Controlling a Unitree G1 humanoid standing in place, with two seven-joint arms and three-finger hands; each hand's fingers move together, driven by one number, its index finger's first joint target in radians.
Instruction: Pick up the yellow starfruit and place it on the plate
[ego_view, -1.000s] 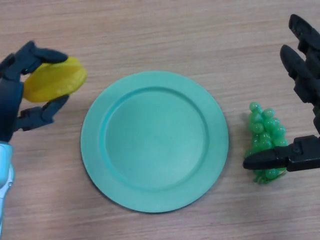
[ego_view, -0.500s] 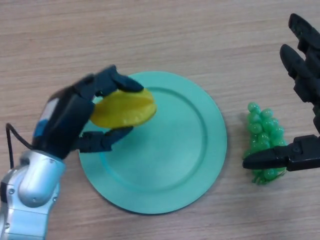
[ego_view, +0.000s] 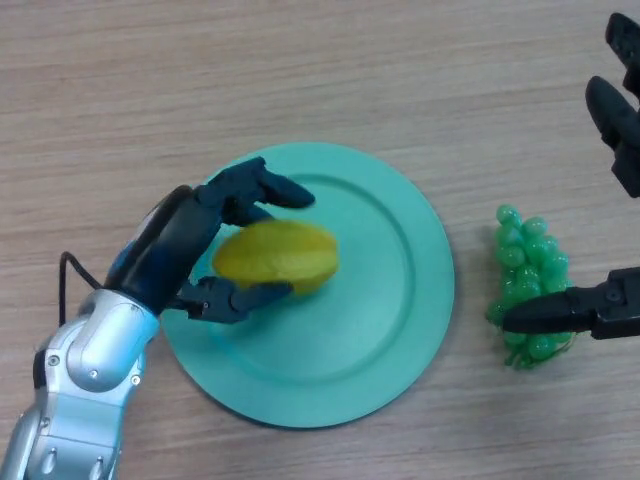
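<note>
- Since a half second ago, the left hand (ego_view: 175, 250) has carried the yellow starfruit (ego_view: 277, 256) further to the right and a little nearer, so the fruit is now over the inner part of the plate (ego_view: 400, 330) instead of over its left rim.
- Its fingers are curled round the starfruit: the upper ones stand off the far side of the fruit, the thumb is under its near side, and they are opening to let the fruit go.
- I cannot tell whether the starfruit already touches the plate or is just above it; it is left of the plate's middle.
- The green plate lies on the wooden table (ego_view: 320, 70), in the middle of the scene.
- The right hand (ego_view: 620, 300) shows at the right edge and has shifted slightly to the right; its fingers are straight and spread apart, holding nothing.
- A bunch of green grapes (ego_view: 530, 285) lies on the table just right of the plate, not touching it; the right thumb lies over its near part.
</note>
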